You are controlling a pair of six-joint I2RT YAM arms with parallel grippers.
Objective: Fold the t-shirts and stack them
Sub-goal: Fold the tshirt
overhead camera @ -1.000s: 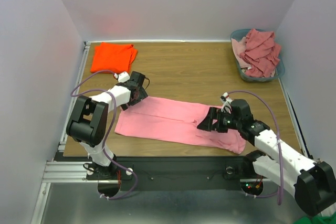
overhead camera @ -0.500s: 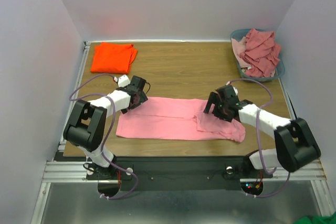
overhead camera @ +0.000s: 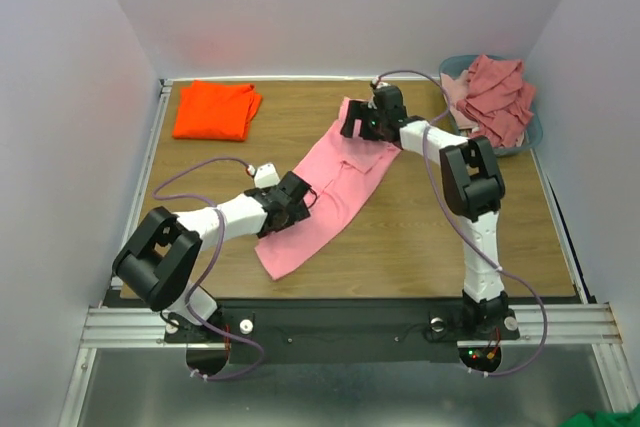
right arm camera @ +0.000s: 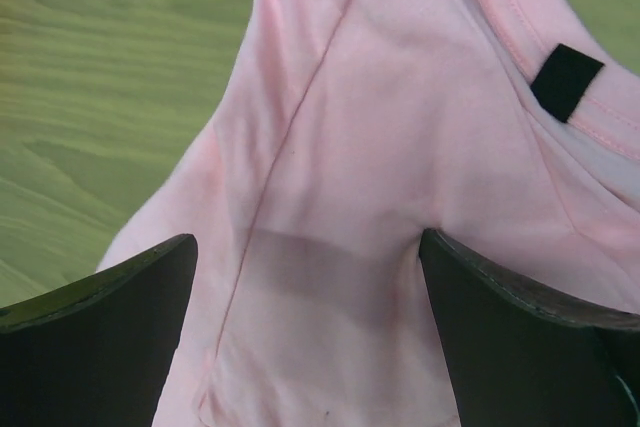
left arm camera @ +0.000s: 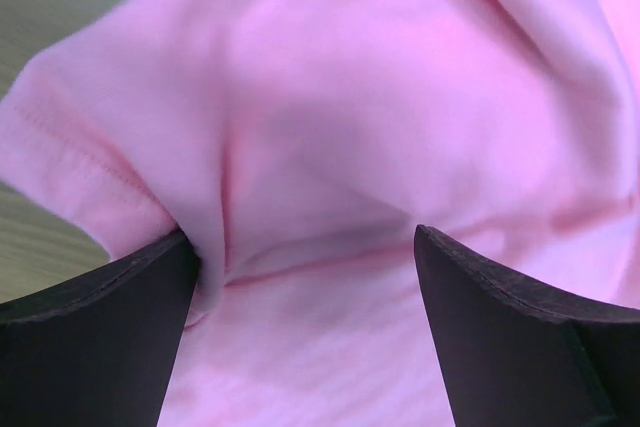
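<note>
The light pink t-shirt [overhead camera: 335, 165] lies as a long strip slanting from back centre to front left; its dark neck label [right arm camera: 566, 81] shows in the right wrist view. My left gripper [overhead camera: 303, 199] sits low on its front half, jaws apart, with pink cloth [left arm camera: 330, 137] spread and creased between them. My right gripper [overhead camera: 356, 127] sits on the shirt's far end near the collar, jaws apart over the cloth [right arm camera: 400, 147]. A folded orange-red t-shirt [overhead camera: 215, 109] lies at the back left. Dusty rose t-shirts [overhead camera: 495, 97] are heaped at the back right.
The heap of dusty rose shirts sits in a grey-blue plastic tub [overhead camera: 530, 139] against the right wall. The wooden table [overhead camera: 450, 237] is walled by white panels on three sides. My right arm stretches far forward along the right half.
The pink shirt has swung from lying crosswise near the front edge to a slant toward the back. My right gripper moved far back with its end; my left gripper moved right.
</note>
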